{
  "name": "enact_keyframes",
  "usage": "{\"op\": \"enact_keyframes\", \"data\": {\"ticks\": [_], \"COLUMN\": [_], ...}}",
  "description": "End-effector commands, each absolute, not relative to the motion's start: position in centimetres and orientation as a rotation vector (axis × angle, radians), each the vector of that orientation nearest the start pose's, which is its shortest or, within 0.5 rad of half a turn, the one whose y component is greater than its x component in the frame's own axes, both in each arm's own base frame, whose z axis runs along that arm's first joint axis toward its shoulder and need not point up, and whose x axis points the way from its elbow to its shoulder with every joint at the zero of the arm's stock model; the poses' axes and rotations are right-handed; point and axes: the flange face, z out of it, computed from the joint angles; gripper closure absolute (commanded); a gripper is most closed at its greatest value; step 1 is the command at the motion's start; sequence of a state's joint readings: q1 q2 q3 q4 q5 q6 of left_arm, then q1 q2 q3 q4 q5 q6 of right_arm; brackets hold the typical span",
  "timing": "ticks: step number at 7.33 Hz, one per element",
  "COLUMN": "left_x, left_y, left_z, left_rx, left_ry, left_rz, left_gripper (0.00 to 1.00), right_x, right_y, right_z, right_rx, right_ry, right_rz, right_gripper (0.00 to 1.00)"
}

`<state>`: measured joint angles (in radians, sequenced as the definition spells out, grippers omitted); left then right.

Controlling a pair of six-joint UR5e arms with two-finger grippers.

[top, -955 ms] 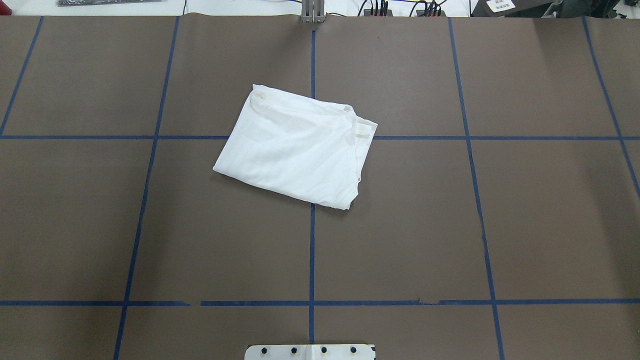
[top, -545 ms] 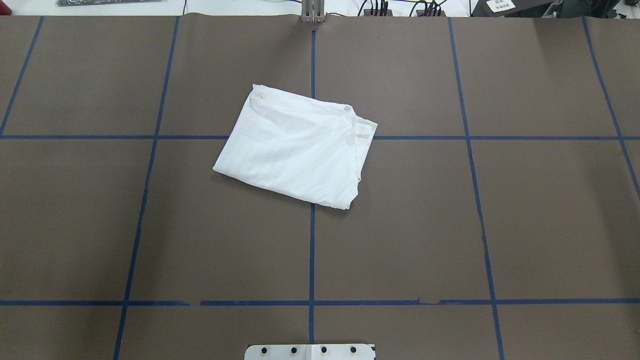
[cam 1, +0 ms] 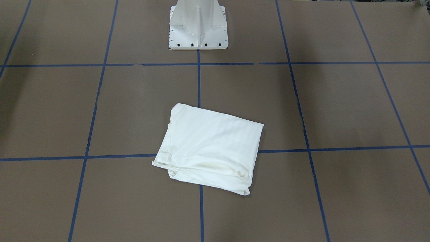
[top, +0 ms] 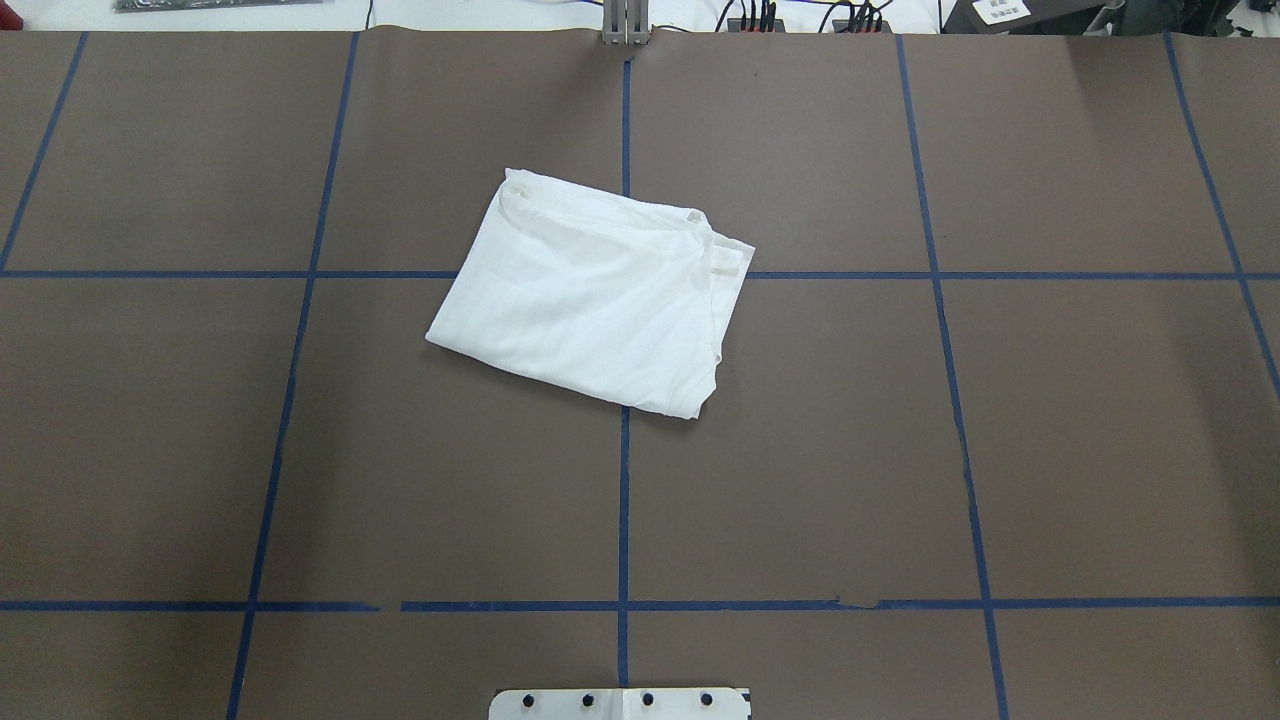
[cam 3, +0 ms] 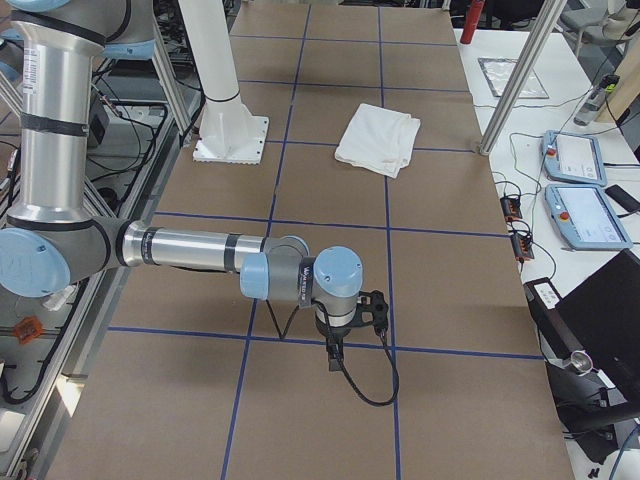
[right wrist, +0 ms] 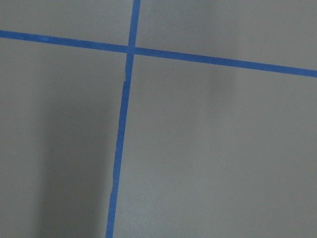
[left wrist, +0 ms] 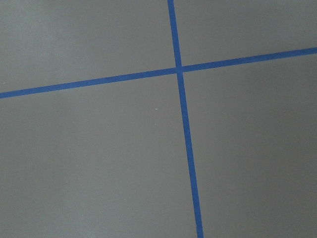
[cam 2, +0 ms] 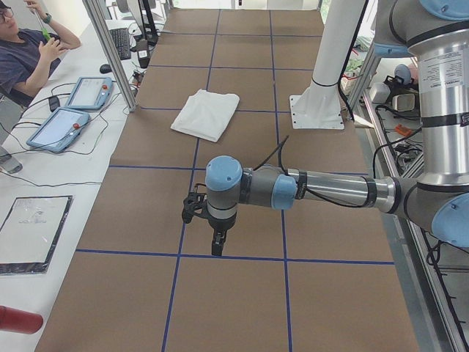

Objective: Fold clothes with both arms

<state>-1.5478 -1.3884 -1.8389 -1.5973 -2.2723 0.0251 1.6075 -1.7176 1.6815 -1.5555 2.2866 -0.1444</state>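
The white T-shirt (top: 590, 300) lies folded into a slanted rectangle at the middle of the brown table, with its collar and small tag at the far right corner. It also shows in the front view (cam 1: 210, 148), the left side view (cam 2: 205, 114) and the right side view (cam 3: 378, 138). No printed text shows on the shirt. My left gripper (cam 2: 218, 246) hangs over bare table far from the shirt, and I cannot tell if it is open or shut. My right gripper (cam 3: 333, 355) hangs over the other end, state also unclear. Both wrist views show only table and tape.
Blue tape lines (top: 624, 500) grid the brown table. The white pedestal base (cam 1: 198, 27) stands at the robot's side. Teach pendants (cam 2: 58, 128) lie on the side bench, where an operator (cam 2: 22, 51) sits. Aluminium posts (cam 2: 110, 51) stand at the table's far edge.
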Motion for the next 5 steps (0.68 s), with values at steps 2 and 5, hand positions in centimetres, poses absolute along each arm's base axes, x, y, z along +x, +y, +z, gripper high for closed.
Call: {"op": "enact_keyframes", "data": {"ticks": [2, 5], "left_x": [-5.97, -5.97], "left_y": [-40.30, -40.31], "left_z": [62.26, 62.17], "left_rx": [0.079, 0.081], "left_ry": [0.702, 0.702], "left_rz": [0.074, 0.075], "left_gripper": [0.00, 0.00], "right_x": [8.43, 8.44], "right_y": [-42.44, -42.17], "right_z": [67.62, 67.99], "right_rx": [0.037, 0.029], "right_ry": [-0.714, -0.714], "right_rz": [-0.081, -0.079], "right_gripper": [0.00, 0.00]}}
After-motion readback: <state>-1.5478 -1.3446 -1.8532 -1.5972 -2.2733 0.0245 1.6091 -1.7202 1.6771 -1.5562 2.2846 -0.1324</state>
